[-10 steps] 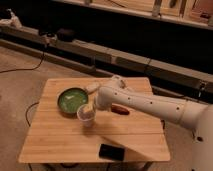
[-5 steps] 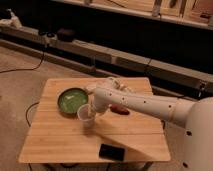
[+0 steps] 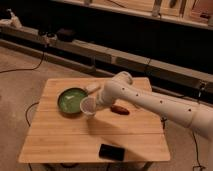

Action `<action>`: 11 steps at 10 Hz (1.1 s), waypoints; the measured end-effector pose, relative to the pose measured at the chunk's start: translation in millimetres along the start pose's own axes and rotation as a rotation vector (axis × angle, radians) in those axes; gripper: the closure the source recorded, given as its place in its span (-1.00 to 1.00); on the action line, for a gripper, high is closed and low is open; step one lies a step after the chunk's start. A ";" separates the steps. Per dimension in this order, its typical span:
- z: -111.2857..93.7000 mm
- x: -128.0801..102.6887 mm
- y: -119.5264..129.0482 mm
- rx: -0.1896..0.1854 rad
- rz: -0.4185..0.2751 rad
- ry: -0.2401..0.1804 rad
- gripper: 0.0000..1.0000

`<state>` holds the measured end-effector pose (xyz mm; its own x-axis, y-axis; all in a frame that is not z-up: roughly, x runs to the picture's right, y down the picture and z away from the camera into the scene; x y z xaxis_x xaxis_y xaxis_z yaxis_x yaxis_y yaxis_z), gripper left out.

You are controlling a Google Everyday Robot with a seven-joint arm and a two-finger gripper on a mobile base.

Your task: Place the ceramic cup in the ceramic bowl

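My arm (image 3: 150, 100) reaches in from the right over the tabletop (image 3: 60, 140), so the wrist ends just right of the bowl (image 3: 70, 102), which sits left of centre. My tool (image 3: 95, 104) is clenched on the cup (image 3: 88, 106), held tilted with its rim toward the near side, just beside the bowl's right edge. From there, I judge the carry over the rim will be short.

Single white arm (image 3: 155, 102) reaching in from the right edge of view, stretched leftward over the tabletop (image 3: 60, 142). Bent at a raised joint, wrist angled down and to the left. Gripper (image 3: 94, 104) low above the tabletop's left-centre area, jaws closed on the ceramic cup (image 3: 87, 106), held tilted.
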<state>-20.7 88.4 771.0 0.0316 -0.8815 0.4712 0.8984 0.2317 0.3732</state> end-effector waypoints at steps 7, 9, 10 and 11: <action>-82.6 23.4 -33.0 0.146 0.055 0.043 1.00; -70.6 49.4 -46.3 0.136 0.073 0.056 1.00; -64.4 58.5 -51.9 0.134 0.078 0.054 1.00; -53.2 69.0 -60.6 0.133 0.081 0.044 1.00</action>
<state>-49.7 -8.4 738.4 0.1231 -0.8741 0.4699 0.8265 0.3524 0.4390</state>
